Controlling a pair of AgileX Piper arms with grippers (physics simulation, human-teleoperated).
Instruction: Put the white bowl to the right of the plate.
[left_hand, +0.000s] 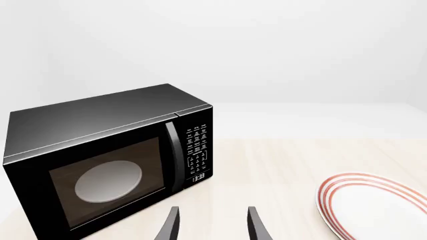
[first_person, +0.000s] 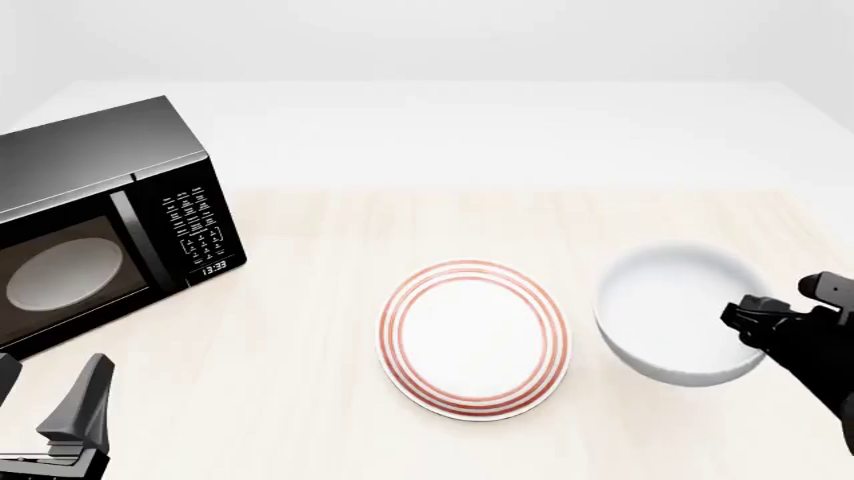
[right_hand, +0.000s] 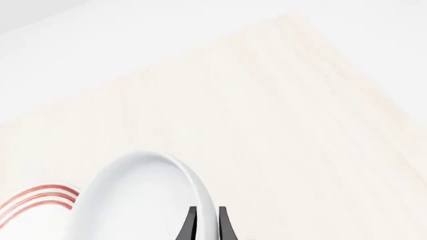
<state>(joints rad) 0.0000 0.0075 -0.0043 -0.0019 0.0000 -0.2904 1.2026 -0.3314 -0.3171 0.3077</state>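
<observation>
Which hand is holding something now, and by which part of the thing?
The right hand holds the white bowl by its rim, on the side away from the plate. The left hand is open and holds nothing.

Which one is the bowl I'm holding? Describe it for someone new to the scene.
On the light wooden table, look right of the black microwave and the red-ringed plate. The white bowl is in the air there, its rim pinched by the right gripper. It is deep-sided and plain.
</observation>
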